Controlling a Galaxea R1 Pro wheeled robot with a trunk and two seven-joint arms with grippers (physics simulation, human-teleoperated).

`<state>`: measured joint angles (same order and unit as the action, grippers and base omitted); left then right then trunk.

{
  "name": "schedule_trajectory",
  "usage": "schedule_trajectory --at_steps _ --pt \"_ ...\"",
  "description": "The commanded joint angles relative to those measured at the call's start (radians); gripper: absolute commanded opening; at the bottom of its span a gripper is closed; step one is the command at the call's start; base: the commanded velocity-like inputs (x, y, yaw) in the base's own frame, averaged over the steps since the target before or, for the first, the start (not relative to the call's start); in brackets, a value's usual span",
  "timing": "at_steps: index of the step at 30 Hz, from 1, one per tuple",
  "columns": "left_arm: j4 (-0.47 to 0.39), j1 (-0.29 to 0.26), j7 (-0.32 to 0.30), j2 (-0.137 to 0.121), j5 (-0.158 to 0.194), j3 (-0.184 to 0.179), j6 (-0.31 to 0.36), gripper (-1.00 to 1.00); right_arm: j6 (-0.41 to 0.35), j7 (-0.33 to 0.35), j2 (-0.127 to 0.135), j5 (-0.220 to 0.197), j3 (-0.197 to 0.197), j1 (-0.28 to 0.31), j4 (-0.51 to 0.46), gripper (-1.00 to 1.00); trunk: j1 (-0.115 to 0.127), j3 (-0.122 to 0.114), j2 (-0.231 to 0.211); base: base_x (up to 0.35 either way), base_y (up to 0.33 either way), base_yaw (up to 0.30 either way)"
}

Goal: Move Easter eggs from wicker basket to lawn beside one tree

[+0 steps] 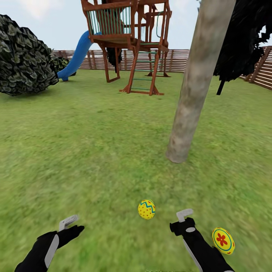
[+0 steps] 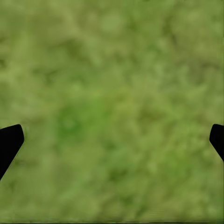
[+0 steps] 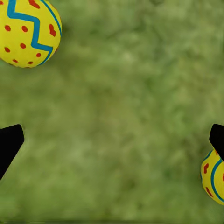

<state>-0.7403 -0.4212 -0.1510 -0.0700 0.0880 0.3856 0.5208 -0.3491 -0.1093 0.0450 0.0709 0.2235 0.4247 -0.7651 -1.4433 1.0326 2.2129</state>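
Two eggs lie on the lawn (image 1: 94,151) close to my right gripper (image 1: 183,217): the zigzag egg (image 1: 146,209) just off its left side and slightly ahead, the flower egg (image 1: 223,240) just off its right side, beside the forearm. The tree (image 1: 200,83) rises ahead of that gripper and a little to its right, near both eggs. My right gripper is spread wide and empty over bare grass, and my left gripper (image 1: 70,223) is likewise released with nothing between its tips.

What I judge risky: both eggs sit so close to my right arm that a careless swing or turn of the base could knock one and send it rolling away from the trunk. Round eggs on grass may not stay put once nudged.

Of containers I see none from here; the basket is out of view, so I cannot tell whether the third egg is in it.
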Motion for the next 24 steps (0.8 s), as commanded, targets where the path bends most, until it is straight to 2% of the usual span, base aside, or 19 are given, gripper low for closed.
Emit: schedule_trajectory --at_steps 1,24 --pt "-0.001 -0.001 -0.001 0.001 0.009 0.003 0.007 1.00 -0.008 -0.004 0.001 0.007 0.005 0.000 -0.002 1.00 0.004 -0.002 -0.007 -0.093 0.000 0.288" --pt "-0.002 -0.001 -0.002 0.000 0.009 0.001 0.009 1.00 -0.012 0.002 0.002 0.001 0.003 0.000 -0.002 1.00 0.093 -0.074 -0.168 -0.005 0.000 0.289"
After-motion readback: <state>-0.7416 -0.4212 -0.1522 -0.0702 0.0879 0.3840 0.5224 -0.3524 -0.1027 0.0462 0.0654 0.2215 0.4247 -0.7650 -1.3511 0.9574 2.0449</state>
